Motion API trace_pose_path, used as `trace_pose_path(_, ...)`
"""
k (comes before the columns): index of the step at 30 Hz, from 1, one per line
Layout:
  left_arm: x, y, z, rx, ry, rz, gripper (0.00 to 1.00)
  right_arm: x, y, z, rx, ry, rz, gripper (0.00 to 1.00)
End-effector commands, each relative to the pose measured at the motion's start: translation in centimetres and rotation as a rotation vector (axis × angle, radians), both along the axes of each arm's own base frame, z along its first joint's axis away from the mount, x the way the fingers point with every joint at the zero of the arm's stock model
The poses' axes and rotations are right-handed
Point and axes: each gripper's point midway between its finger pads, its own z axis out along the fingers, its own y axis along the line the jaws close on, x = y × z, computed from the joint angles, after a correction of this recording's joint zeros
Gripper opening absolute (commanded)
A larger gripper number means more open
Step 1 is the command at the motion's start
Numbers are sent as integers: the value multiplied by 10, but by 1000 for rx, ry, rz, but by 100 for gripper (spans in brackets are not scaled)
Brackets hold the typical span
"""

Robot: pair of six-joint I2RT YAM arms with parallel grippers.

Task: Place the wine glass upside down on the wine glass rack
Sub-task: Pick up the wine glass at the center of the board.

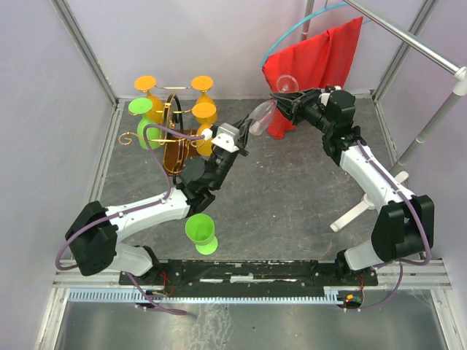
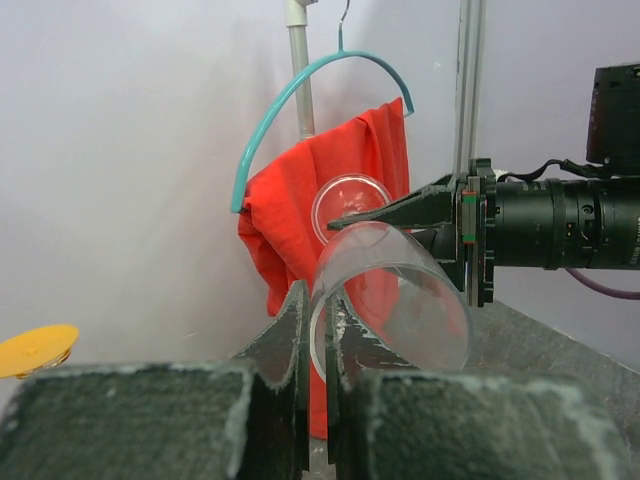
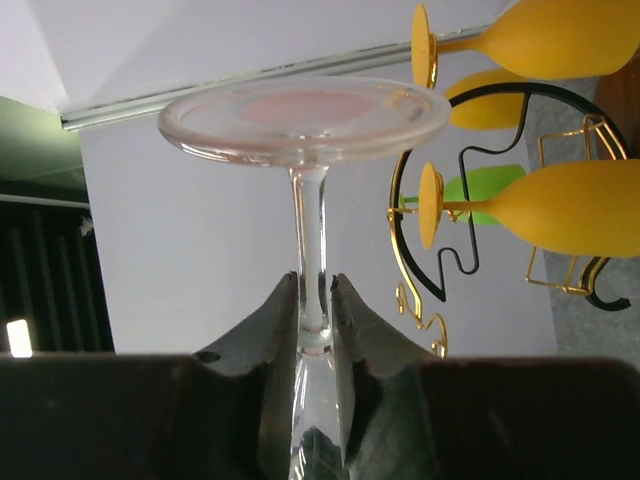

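Note:
A clear wine glass [image 1: 261, 117] hangs in the air between both arms, lying roughly on its side. My left gripper [image 1: 244, 133] is shut on the rim of its bowl [image 2: 400, 290], one finger inside and one outside [image 2: 318, 320]. My right gripper [image 1: 281, 98] is closing around the stem [image 3: 310, 220] partway down from the round foot [image 3: 300, 120], its jaws not yet clamped on the stem. The wine glass rack [image 1: 175, 124] stands at the back left, its copper wire arms [image 3: 405, 260] carrying several yellow glasses [image 3: 570, 205] and a green one [image 1: 140, 107], all hanging upside down.
Another green glass [image 1: 201, 232] stands upright on the table near the left arm. A red cloth [image 1: 321, 65] on a teal hanger [image 2: 290, 110] hangs at the back right, right behind the right gripper. A metal rail [image 1: 408, 36] and a white stand leg [image 1: 357, 211] are on the right.

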Motion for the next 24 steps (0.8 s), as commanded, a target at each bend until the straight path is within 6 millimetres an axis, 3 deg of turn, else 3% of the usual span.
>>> trace_pose_path(1, -5, 5, 36, -104, -58, -3, 6, -9, 4, 52, 51, -157, 40, 18)
trace_pose_path(4, -5, 4, 35, -101, -58, -4, 11, -9, 6, 53, 48, -166, 47, 3)
trace_pose_path(7, -6, 3, 33, -77, -57, -9, 20, -9, 6, 57, 34, -190, 51, 1)
trace_pose_path(11, -8, -4, 23, 8, -35, -31, 50, -8, 6, 63, -32, -243, 44, 1)
trace_pose_path(14, -12, -1, 19, 47, -11, -42, 67, -2, 4, 73, -131, -316, 35, 1)
trace_pose_path(17, -17, 18, 14, 24, 33, -11, 84, 5, -1, 76, -309, -390, 16, 1)
trace_pose_path(20, -27, 39, 11, 7, 84, 3, 100, 12, -17, 66, -546, -428, -26, 1)
trace_pose_path(24, -40, 69, 11, 3, 155, 42, 99, 15, -42, 61, -840, -530, -90, 1)
